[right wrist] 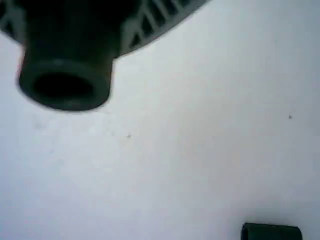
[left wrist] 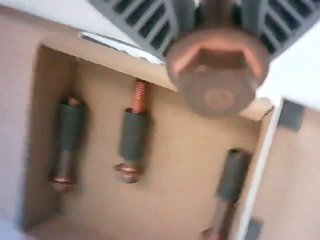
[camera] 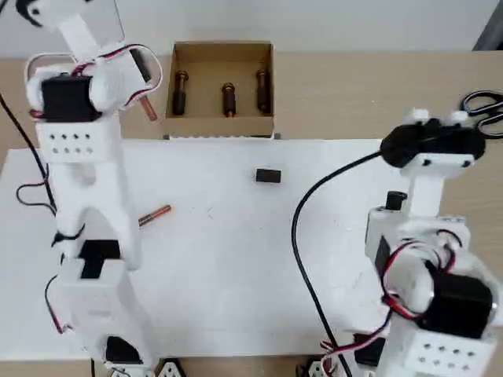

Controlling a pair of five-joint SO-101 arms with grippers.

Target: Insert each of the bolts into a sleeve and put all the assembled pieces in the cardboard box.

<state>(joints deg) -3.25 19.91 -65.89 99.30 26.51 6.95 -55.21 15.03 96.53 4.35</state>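
Soft, even light from overhead here. The white sheet (camera: 236, 259) is bright, close to washed out, yet with no hard glare. The loose bolt (camera: 155, 215) and loose sleeve (camera: 268, 176) barely throw a shadow.

Inside the cardboard box (left wrist: 100, 80) it's dimmer, with a soft dark band beside each assembled piece (left wrist: 132, 135).

In the left wrist view, the bolt (left wrist: 217, 75) between the fingers (left wrist: 140, 15) sits right at the lens with its head smeared. The box beyond the fingers is blurred too.

In the right wrist view, the sleeve (right wrist: 65, 75) between the fingers (right wrist: 150, 20) is a dark, out-of-focus silhouette against the bright sheet.
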